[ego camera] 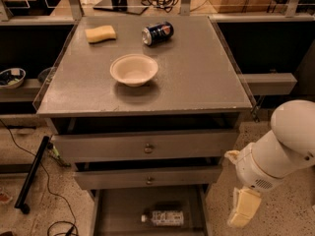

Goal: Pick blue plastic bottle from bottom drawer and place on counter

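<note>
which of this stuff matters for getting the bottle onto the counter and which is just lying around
For the job: blue plastic bottle, lying in the bottom drawer; counter; claw, low at the picture's right, beside the drawers.
Just lying about: bowl, soda can, sponge, all on the counter.

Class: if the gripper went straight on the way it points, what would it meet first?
Probably the speckled floor: the gripper points downward right of the bottom drawer, not over it, though depth is unclear.

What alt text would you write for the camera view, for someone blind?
A blue plastic bottle lies in the open bottom drawer; the robot's hand hangs low to its right. The counter holds a bowl, sponge and soda can.
</note>
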Robot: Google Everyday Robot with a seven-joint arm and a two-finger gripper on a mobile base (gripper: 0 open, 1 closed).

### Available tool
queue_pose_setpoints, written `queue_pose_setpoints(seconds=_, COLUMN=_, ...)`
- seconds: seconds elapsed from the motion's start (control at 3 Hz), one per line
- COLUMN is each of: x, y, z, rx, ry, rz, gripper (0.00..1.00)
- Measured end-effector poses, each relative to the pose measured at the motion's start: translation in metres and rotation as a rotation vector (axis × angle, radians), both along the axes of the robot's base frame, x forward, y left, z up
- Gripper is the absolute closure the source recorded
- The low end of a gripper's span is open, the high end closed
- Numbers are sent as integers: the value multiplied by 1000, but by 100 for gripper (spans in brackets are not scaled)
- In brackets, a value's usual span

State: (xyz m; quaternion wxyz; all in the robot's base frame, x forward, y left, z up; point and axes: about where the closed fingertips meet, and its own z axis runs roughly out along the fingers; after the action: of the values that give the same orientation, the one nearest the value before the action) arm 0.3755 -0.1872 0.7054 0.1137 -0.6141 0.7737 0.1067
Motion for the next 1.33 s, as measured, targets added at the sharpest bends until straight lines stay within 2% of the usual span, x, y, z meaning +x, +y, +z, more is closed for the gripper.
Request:
queue_pose_setpoints(seconds=0.33, x=1, y=0, z=-1, rx=-3, ry=-4, rz=-4, gripper=0)
queue_pose_setpoints(seconds=0.67, x=20, y=-5, z=-21, rx=-55, ry=-59, rz=-30, gripper=0)
queue_pose_setpoints(seconds=1.33, x=25, y=3, z=-49, rx=-41, ry=-49, rz=-9, gripper=0)
